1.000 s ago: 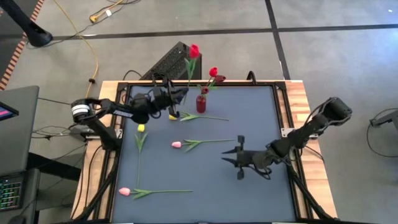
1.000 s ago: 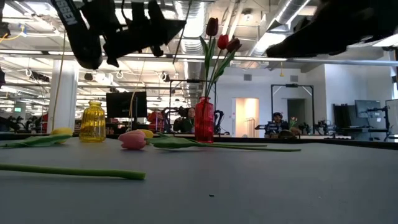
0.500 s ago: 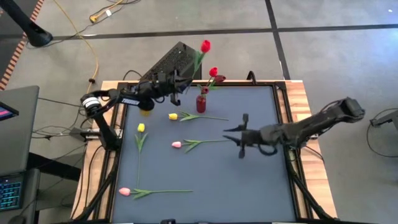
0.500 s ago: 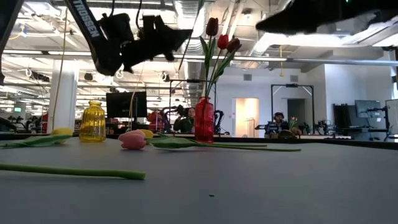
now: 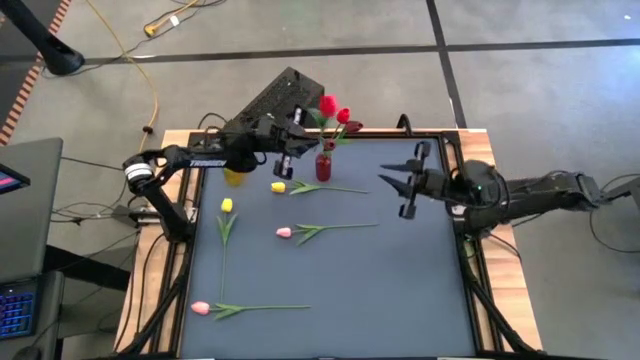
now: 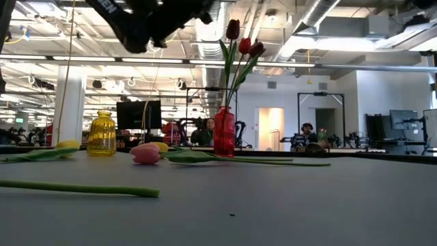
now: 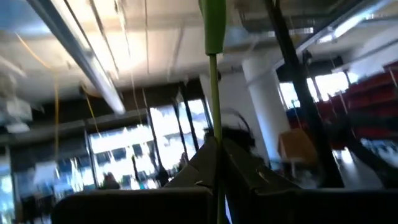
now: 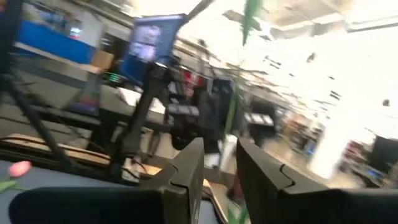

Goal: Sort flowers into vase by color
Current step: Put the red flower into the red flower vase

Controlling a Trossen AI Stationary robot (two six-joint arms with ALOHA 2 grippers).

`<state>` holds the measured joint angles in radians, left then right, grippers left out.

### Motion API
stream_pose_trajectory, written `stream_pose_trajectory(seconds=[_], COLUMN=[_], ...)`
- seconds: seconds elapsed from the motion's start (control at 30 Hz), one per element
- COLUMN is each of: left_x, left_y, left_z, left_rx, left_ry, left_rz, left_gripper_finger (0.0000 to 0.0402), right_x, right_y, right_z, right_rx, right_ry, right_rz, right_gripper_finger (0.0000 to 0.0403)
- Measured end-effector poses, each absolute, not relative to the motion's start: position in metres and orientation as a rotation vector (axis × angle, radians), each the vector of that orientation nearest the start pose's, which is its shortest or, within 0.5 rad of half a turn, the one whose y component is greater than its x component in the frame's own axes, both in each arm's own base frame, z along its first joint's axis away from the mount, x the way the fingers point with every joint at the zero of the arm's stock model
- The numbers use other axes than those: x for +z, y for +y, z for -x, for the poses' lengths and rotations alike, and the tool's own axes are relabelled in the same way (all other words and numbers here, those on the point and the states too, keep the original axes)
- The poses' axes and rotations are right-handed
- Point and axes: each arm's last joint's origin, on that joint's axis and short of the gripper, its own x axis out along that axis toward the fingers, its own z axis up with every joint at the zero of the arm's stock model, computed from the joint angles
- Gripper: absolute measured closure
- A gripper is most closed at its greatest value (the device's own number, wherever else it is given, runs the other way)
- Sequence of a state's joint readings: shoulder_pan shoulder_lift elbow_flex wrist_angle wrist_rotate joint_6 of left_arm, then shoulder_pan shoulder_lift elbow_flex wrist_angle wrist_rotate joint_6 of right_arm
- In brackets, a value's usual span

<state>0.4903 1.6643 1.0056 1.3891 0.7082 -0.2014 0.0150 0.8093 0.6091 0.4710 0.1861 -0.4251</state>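
My left gripper [image 5: 288,140] is up above the table's far edge, between the yellow vase [image 5: 235,176] and the red vase [image 5: 323,166], shut on a red tulip [image 5: 327,104]. The red vase holds red and maroon tulips [image 6: 242,46] upright. My right gripper [image 5: 409,181] hovers open over the far right part of the table, holding nothing. Two yellow tulips [image 5: 278,187] [image 5: 227,205] and two pink tulips [image 5: 284,232] [image 5: 200,308] lie flat on the mat. My left gripper pinches the red tulip's thin green stem [image 7: 215,134] between its two fingers, well away from the head. The stem runs on past the fingertips to a leaf [image 7: 213,25]. The tulip is lifted clear, its head [image 5: 327,104] above and just beyond the red vase.
The dark mat [image 5: 340,290] has free room in its near right half. A dark keyboard-like object [image 5: 275,100] lies just beyond the far edge. Wooden borders [image 5: 485,170] flank the mat. People and desks show in the room behind.
My left gripper has risen and moved along the far edge toward the red vase, carrying the red tulip, whose head now sits close over that vase. My right gripper has moved from the mat's near right part toward the far right corner and has turned about.
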Motion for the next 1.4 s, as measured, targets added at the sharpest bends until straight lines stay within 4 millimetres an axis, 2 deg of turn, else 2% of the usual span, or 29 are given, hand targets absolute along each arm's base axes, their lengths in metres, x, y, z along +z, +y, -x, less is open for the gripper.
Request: stream_pose_trajectory(seconds=[0.13, 0.23, 0.47, 0.87, 1.0, 1.1, 1.4], left_x=[0.327, 0.328, 0.331, 0.328, 0.327, 0.327, 0.327], left_y=[0.134, 0.127, 0.114, 0.114, 0.115, 0.115, 0.115], left_z=[-0.331, -0.342, -0.355, -0.357, -0.357, -0.358, -0.358], left_rx=[-0.270, -0.267, -0.207, -0.190, -0.189, -0.189, -0.189], left_ry=[-0.476, -0.417, -0.350, -0.316, -0.306, -0.305, -0.305], left_rz=[-0.208, -0.216, -0.246, -0.259, -0.262, -0.262, -0.261], left_gripper_finger=[0.0401, 0.0401, 0.0401, 0.0401, 0.0401, 0.0401, 0.0401], right_x=[0.347, 0.356, 0.361, 0.370, 0.373, 0.374, 0.373], right_y=[-0.011, -0.017, -0.023, -0.024, -0.025, -0.027, -0.033], right_z=[-0.191, -0.199, -0.222, -0.238, -0.237, -0.236, -0.236], right_rx=[-0.149, -0.150, -0.166, -0.115, -0.127, -0.139, -0.185], right_ry=[-0.235, -0.213, -0.174, -0.185, -0.207, -0.211, -0.197], right_rz=[0.414, 0.416, 0.431, 0.455, 0.453, 0.453, 0.433], right_gripper_finger=[0.0257, 0.0225, 0.0145, 0.0133, 0.0148, 0.0176, 0.0315])
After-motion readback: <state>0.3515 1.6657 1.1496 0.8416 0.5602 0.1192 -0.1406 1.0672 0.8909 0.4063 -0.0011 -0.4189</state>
